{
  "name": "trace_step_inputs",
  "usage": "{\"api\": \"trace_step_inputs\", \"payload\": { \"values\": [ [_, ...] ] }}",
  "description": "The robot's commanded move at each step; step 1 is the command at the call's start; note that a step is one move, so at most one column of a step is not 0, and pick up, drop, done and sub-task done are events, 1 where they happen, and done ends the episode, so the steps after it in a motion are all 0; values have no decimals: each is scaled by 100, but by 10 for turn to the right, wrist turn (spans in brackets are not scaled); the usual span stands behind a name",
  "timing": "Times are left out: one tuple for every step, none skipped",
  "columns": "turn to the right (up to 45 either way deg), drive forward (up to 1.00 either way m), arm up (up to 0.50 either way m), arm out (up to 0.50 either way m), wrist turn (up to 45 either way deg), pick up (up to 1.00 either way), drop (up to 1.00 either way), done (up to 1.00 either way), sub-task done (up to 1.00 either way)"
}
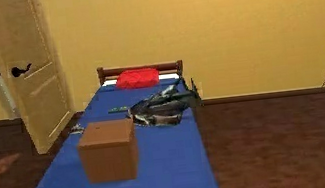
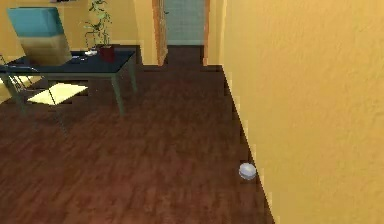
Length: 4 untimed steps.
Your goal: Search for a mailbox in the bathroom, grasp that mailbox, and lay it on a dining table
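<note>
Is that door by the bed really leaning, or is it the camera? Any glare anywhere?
Forward view: the door leans only in the picture, being near its left edge. Arm side view: the doorway, near the middle, looks straight; the wall is evenly lit, without glare.

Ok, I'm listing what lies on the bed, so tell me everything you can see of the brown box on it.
The brown box is a reddish-brown block, matt like cardboard or wood, with no visible lid, handle or mark; its top looks lighter than its front. It stands upright on the blue cover of the bed, toward the foot end and the forward view's left. Only the cover touches it: the dark tangled thing lies apart, farther up the bed, before the red pillow.
</note>
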Motion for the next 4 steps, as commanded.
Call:
{"api": "trace_step_inputs", "payload": {
  "values": [
    [-450,0,0,0,0,0,0,0,0],
    [-360,0,0,0,0,0,0,0,0],
    [0,100,0,0,0,0,0,0,0],
    [-90,0,0,0,0,0,0,0,0]
  ]
}}
